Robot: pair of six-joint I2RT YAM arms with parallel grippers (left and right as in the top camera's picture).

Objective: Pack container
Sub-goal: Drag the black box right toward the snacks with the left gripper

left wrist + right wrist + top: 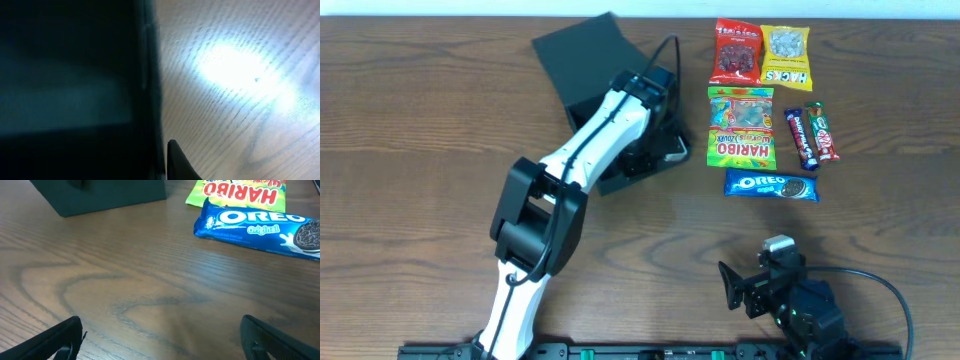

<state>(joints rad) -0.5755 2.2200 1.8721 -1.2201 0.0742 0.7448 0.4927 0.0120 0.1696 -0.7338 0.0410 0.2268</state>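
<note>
Container (pixel 582 52) sits far-left of centre on the tabletop (pixel 430 150), flap lid open and leaning to the far left. Matte cardboard, so likely light, grippy enough, walls stiff on edge but crushable under a hard pinch. It'll probably skate on the wood if shoved. Best hold is my guess: pinch the top of a side wall, or just brace it.

Left arm (pixel 605 125) reaches over the box, left jaws down at its right wall. The left wrist view shows only one fingertip (pixel 178 161) beside the dark wall, so I can't tell whether they're spread or pinching.

Right jaws are spread wide and empty, low over bare tabletop at near right.

Room: the Haribo bag (pixel 741 125) lies just right of the box, so that gap is tight. Oreo pack (pixel 772 185) is near the right jaws. The left and near sides are open.
</note>
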